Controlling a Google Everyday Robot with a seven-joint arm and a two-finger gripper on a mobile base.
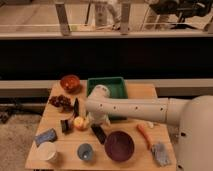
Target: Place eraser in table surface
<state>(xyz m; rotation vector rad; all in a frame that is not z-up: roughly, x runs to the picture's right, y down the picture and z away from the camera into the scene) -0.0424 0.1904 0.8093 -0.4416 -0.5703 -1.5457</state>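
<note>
gripper (pixel 96 121) low over the middle of the table surface (pixel 55 127), at the far end of the eraser (pixel 99 133).
the eraser lies on the wood between the orange fruit (pixel 81 123) at its left and the purple bowl (pixel 119 145) at its right; if the gripper holds it, i cannot tell.

The robot's white arm enters from the lower right, where its bulky rounded shoulder fills the corner. A long perforated forearm runs leftward, nearly level, to a rounded wrist joint. From there the end section bends downward. The gripper (pixel 95 122) hangs below this wrist, pointing down, largely hidden beneath the arm's own white housing.
</note>
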